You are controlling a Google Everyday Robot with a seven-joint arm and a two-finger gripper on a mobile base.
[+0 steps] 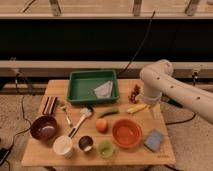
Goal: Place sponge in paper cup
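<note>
My gripper (152,107) hangs over the right rear of the table (45,150), jaws spread, holding nothing. The sponge (154,140) lies flat near the right front corner, beside the orange bowl (126,132), not yet grasped. The paper cup (63,146) stands well apart at left front, with no sponge in it. No step is done: grasp, carry and release are all left.

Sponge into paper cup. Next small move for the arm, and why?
Probably bring the hand forward and down over the sponge. The hand hangs open above the table's right side, holding nothing; the sponge lies flat near the front right corner, beside the orange bowl. The paper cup sits far off at front left, so grasping comes first.
</note>
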